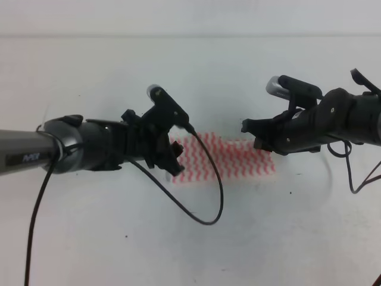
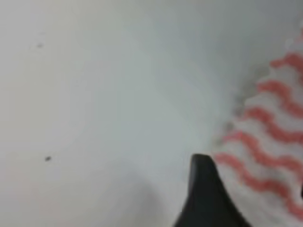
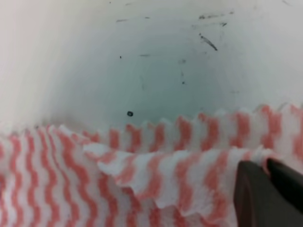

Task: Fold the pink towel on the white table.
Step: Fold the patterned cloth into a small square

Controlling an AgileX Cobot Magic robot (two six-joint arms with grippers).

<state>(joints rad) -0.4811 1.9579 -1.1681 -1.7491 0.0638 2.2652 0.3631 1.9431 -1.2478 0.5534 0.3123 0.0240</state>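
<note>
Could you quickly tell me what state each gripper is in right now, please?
Left gripper: at the pink towel's left edge; cannot tell.
Right gripper: shut on the pink towel's lifted edge.

towel (image 1: pixel 229 158) ends hidden — under grippers

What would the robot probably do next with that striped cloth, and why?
Probably the right gripper carries its pinched edge further across. In the right wrist view its fingers are closed on a raised flap of the pink towel, lifted over the layer lying on the white table. The left gripper sits at the opposite edge.
</note>
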